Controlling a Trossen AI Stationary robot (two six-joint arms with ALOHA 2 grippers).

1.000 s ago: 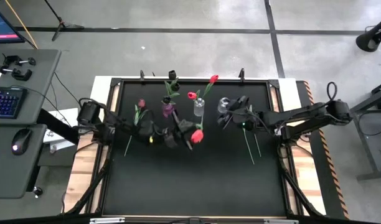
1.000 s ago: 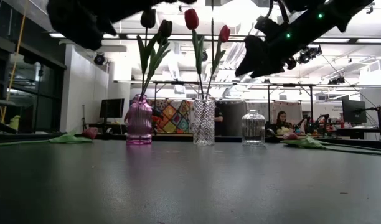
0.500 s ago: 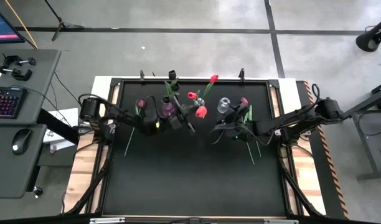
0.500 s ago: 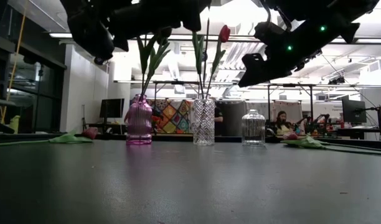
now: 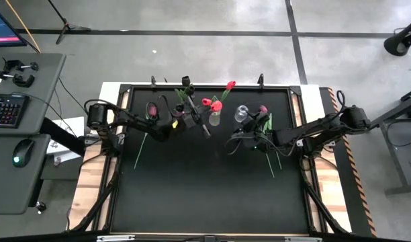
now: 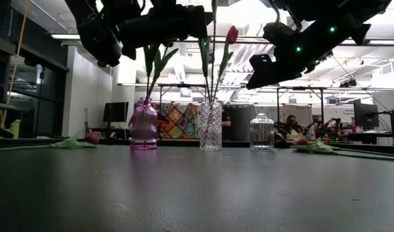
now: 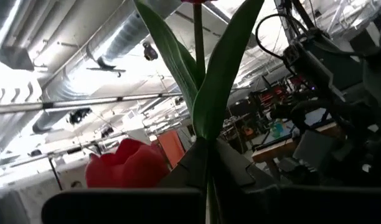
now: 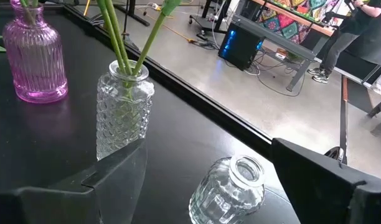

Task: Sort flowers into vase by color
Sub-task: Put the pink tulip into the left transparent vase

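Observation:
My left gripper is shut on a red tulip, raised next to the tall clear vase. Two other red tulips stand in that vase. Dark tulips stand in the purple vase. The small clear vase holds nothing. A pink tulip lies on the table's left part, and another tulip lies to the right. My right gripper hovers open above the table, near the small clear vase. My left gripper pinches the red tulip's thin green stem between its two fingers, just below where the leaves branch off. The flower is lifted clear of the table, and the stem rises past the fingers with the head uppermost. Its lower end is hidden.
The three vases stand in a row near the table's far edge. Tulip stems lie under my right arm. The near half of the black table is bare. A desk with a keyboard stands to the left.
My left gripper has carried the red tulip from the table's middle toward the far edge, up to the tall clear vase. My right gripper has drawn back from the small clear vase toward the near edge and the left, then kept still.

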